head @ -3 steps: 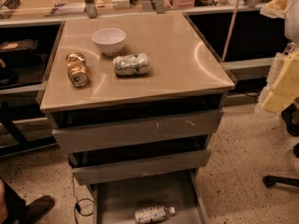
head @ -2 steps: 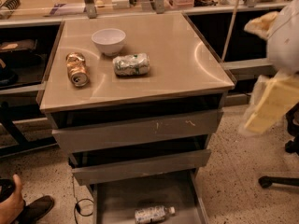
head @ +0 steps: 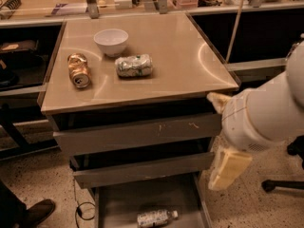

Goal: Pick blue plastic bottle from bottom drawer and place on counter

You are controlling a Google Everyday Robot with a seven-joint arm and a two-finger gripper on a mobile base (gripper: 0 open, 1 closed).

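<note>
Nothing is done yet, as I read it: the blue plastic bottle lies on its side in the open bottom drawer, not on the counter. My gripper hangs right of the cabinet, apart from the bottle; it is open.

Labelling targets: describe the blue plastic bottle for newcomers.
On the grey cabinet, the bottom drawer stands open near the floor; the hand hangs beside it. The blue plastic bottle lies inside on its side: clear, white cap, unlike the gold can and silver can on the counter.
</note>
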